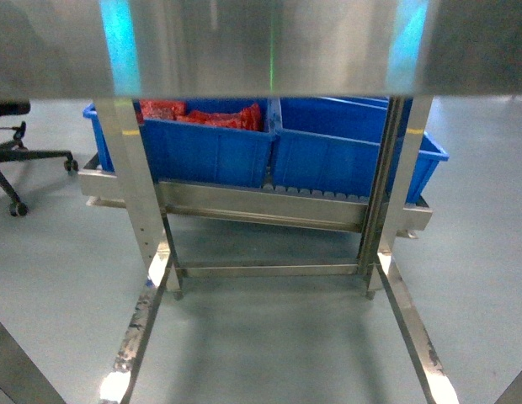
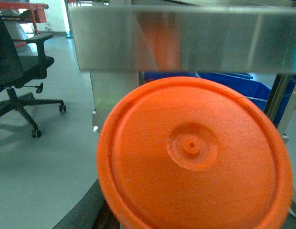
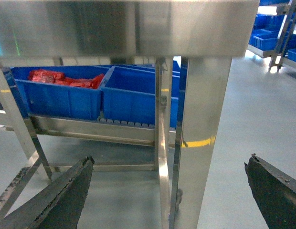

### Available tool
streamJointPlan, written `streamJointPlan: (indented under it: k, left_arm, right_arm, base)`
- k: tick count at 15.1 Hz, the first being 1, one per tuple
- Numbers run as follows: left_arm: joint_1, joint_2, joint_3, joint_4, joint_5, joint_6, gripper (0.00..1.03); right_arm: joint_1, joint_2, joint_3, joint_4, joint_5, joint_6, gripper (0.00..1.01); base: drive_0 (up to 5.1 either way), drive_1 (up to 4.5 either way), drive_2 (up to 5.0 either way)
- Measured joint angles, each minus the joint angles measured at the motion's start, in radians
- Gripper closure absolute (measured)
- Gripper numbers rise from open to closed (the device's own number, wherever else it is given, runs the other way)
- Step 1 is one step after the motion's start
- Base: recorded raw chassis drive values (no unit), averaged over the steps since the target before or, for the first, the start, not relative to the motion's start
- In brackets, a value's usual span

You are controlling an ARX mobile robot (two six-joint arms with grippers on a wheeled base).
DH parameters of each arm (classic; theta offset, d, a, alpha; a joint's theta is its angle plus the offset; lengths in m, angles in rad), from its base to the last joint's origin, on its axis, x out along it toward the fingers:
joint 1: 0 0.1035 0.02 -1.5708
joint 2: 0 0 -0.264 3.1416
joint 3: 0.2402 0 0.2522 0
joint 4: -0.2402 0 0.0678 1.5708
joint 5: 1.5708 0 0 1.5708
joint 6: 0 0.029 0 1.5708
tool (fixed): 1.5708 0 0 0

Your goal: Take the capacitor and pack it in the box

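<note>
Steel dominates the head and right wrist views. The head camera looks from under a brushed metal table edge (image 1: 261, 42) at a stainless rack (image 1: 269, 210) standing on a grey floor (image 1: 269, 337); neither arm nor gripper appears in this view.

Right arm: the wrist camera sits low, beneath the table edge, aimed level at a steel leg (image 3: 200, 143). The right gripper (image 3: 167, 191) shows two dark, worn fingers (image 3: 57, 200) at the lower left and lower right corners, spread wide apart with nothing between them.

Left arm: the wrist camera also sits below the table edge. A round orange disc (image 2: 193, 152), ridged at the rim with a small raised hub at its centre, fills most of the view with its flat face turned to the lens. The left gripper's fingers are partly visible at the lower corners, stopped partly open on a thing, so the disc is most likely held.

Blue bins (image 1: 244, 143) stand side by side on the rack's roller shelf; the left one holds red packets (image 1: 215, 114). A black office chair (image 2: 19, 71) stands on the floor at the left.

The box and the capacitor appear in no view, so their position and long axis cannot be reported.
</note>
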Motion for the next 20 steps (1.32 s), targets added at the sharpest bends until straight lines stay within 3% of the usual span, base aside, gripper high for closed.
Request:
streamJointPlan:
  k: [18,20]
  left_arm:
    - [0.0,0.0,0.0,0.0,0.0,0.0,0.59]
    - [0.0,0.0,0.0,0.0,0.0,0.0,0.59]
  right_arm:
    - [0.0,0.0,0.0,-0.001,0.0,0.0,0.03]
    - [0.0,0.0,0.0,0.002,0.001,0.0,0.03]
  base:
    - [0.0,0.0,0.0]
    - [-4.8,2.62,2.6]
